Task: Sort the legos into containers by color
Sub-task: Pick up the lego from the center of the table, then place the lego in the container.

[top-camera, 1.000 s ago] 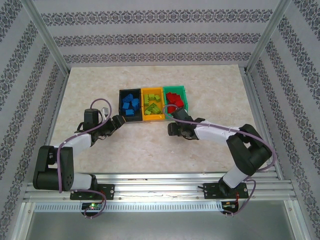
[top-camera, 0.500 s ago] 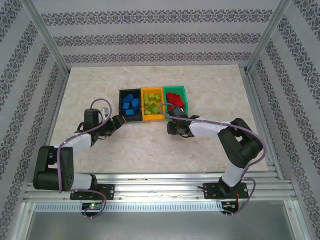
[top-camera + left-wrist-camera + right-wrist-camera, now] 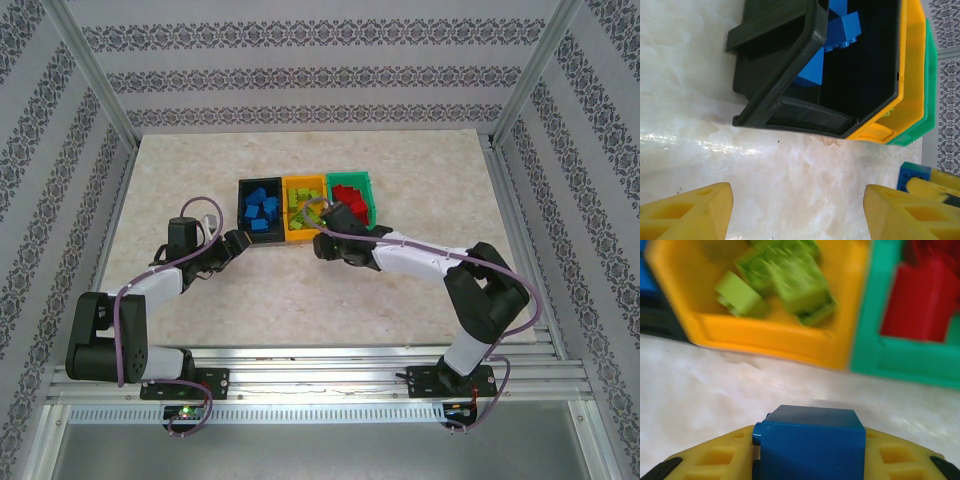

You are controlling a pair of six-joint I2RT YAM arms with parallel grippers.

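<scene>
Gripping a blue lego (image 3: 810,440) in the right hand (image 3: 325,243), clamped on its sides, just in front of the orange-yellow bin (image 3: 770,337). Inside that bin, lime legos (image 3: 785,277). Left of it, blue legos (image 3: 842,30) in the black bin (image 3: 790,107). Right of it, red legos (image 3: 920,300) in the green bin (image 3: 865,340). Further left of the orange-yellow bin and nearer, over the bench (image 3: 715,150), with the left hand (image 3: 797,212) spread apart, empty.
</scene>
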